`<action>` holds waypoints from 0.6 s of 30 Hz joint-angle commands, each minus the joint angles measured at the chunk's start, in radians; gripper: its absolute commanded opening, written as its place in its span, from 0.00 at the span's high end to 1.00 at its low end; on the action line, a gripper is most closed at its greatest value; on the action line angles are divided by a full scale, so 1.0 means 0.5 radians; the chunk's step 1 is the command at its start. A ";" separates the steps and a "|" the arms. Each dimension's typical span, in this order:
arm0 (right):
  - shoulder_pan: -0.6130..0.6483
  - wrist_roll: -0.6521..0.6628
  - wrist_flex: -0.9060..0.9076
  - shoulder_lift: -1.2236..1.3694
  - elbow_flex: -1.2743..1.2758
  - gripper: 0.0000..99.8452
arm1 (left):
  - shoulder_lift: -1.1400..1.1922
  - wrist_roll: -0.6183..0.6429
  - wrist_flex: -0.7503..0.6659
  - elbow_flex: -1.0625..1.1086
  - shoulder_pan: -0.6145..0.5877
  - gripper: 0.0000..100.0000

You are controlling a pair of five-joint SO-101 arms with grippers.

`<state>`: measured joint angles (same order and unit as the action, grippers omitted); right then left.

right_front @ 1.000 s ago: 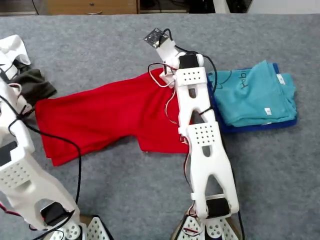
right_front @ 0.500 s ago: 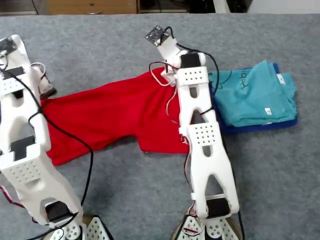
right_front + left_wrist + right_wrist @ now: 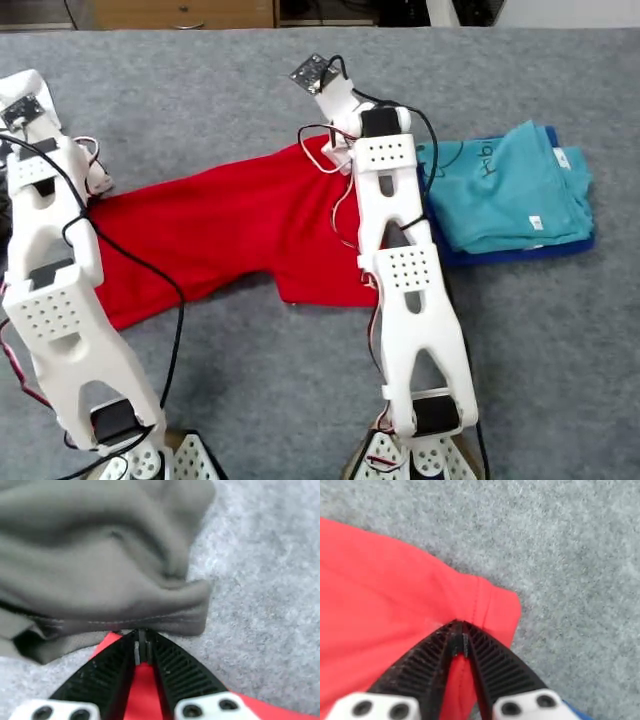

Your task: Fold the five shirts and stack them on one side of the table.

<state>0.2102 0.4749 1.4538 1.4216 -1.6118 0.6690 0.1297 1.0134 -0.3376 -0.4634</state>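
The red shirt (image 3: 230, 230) lies spread open and mostly flat on the grey surface (image 3: 200, 90), stretched as a long band between the two arms. Its cloth is lightly rumpled, and one lower flap hangs nearer the arm bases.

At one end of the red shirt, the left gripper (image 3: 142, 647) has its jaws pressed together, with red cloth lying beneath them right at the shirt's corner. At the other end, the right gripper (image 3: 459, 640) is also pressed together, pinching the red cloth just inside a stitched sleeve hem. That hem curls up slightly off the surface.

Touching the corner beneath the left gripper is a grey shirt (image 3: 100, 555), lying bunched in soft folds. Its seamed edge rests just against the gripper's tips.

Past the red shirt's right-gripper end, just beyond the right arm, a teal shirt (image 3: 510, 185) lies folded on top of a folded blue shirt (image 3: 500, 252). The blue shirt shows as a rim along the pile's near edge. This pile lies close beside the red shirt, but the right arm covers the strip between them, so whether they touch cannot be told.

Both white arms reach out over the red shirt from the near side, with thin cables (image 3: 170, 300) trailing across the cloth.
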 commanded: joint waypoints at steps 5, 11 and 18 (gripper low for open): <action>-0.014 0.015 -0.040 -0.011 -0.087 1.00 | 0.192 0.009 0.157 -0.399 -0.193 0.98; -0.014 0.015 -0.040 -0.008 -0.084 1.00 | 0.293 0.009 0.347 -0.660 -0.295 0.98; -0.014 0.015 -0.043 -0.008 -0.084 1.00 | 0.269 -0.052 0.666 -0.930 -0.298 0.98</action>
<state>0.2102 0.4749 1.4507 1.4216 -1.6118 0.8316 0.1189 1.2774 -0.7089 -0.6183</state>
